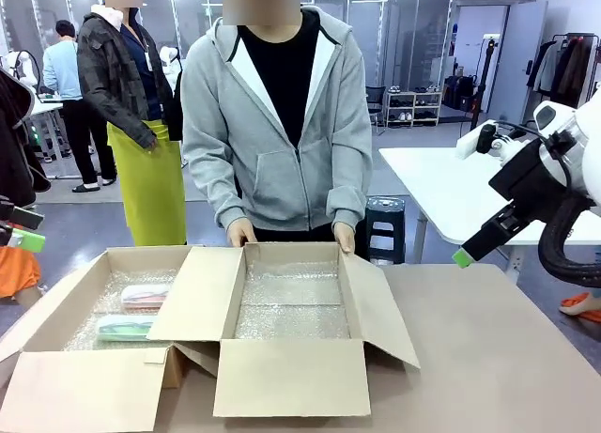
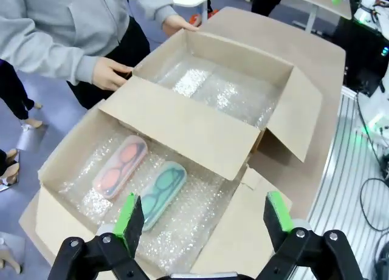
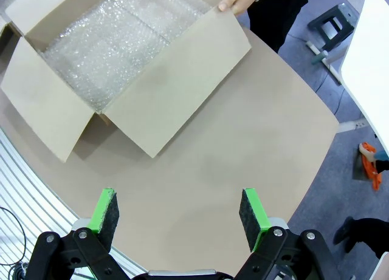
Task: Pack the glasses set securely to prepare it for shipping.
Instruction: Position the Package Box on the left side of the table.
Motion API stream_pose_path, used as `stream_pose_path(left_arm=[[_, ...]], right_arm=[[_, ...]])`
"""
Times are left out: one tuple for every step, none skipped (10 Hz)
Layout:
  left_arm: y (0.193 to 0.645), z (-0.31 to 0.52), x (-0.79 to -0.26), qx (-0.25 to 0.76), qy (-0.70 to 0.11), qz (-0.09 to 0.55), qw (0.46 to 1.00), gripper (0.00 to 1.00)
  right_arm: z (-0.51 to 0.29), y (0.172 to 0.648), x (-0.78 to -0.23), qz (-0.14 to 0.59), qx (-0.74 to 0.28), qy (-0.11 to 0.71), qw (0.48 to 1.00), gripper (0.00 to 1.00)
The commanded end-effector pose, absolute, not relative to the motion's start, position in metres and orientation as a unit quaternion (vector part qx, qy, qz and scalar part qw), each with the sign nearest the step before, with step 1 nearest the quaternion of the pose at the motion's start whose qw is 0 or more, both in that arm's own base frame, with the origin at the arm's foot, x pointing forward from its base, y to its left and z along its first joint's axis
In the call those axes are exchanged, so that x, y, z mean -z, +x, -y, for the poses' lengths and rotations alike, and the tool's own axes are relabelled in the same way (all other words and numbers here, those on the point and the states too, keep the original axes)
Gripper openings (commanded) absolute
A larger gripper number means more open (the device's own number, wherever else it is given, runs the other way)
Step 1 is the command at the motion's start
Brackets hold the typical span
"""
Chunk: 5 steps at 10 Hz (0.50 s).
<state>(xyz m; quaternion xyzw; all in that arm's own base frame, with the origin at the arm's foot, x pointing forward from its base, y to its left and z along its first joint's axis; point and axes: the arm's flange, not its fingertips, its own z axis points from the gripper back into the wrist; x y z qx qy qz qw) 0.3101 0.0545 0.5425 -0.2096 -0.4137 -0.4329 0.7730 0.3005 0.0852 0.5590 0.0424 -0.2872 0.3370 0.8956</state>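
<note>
Both of the person's hands are resting on the far rim of the open cardboard box (image 1: 291, 377), one hand (image 1: 241, 231) at the left corner of the right-hand compartment and the other hand (image 1: 345, 236) at its right corner, fingers laid loosely over the edge rather than gripping anything. Bubble wrap (image 1: 293, 301) is lining the floor of that compartment. Inside the left-hand compartment, the pale pink glasses case (image 2: 120, 166) and the mint green glasses case (image 2: 161, 192) are lying side by side on more bubble wrap, close together and roughly parallel, with the pink one lying farther from the robot; in the front view they are showing as the pink case (image 1: 144, 296) behind the green one (image 1: 124, 328). Above the near end of that compartment, the left gripper (image 2: 204, 214) is hovering with its jaws spread wide and nothing between them. Off to the box's right, the right gripper (image 3: 179, 211) is hanging over bare table (image 3: 255, 140), likewise wide apart and holding nothing.
</note>
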Motion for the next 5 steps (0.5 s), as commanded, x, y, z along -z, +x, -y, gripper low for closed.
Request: stream_pose_path(left_arm=[[0.3079, -0.0555, -0.5461, 0.428, -0.209, 0.422, 0.772, 1.0], [0.3079, -0.0555, -0.5461, 0.428, -0.209, 0.422, 0.772, 1.0], [0.3079, -0.0555, -0.5461, 0.428, -0.209, 0.422, 0.772, 1.0], [0.3079, -0.0555, -0.5461, 0.428, -0.209, 0.422, 0.772, 1.0], [0.3079, -0.0555, -0.5461, 0.428, -0.209, 0.422, 0.772, 1.0]], right_arm=[[-0.0863, 0.2987, -0.5588, 0.289, -0.336, 0.037, 0.896, 1.0], [-0.0863, 0.2987, -0.5588, 0.289, -0.336, 0.037, 0.896, 1.0], [-0.0863, 0.2987, -0.5588, 0.289, -0.336, 0.037, 0.896, 1.0], [-0.0863, 0.2987, -0.5588, 0.289, -0.336, 0.037, 0.896, 1.0], [-0.0863, 0.2987, -0.5588, 0.289, -0.336, 0.037, 0.896, 1.0]])
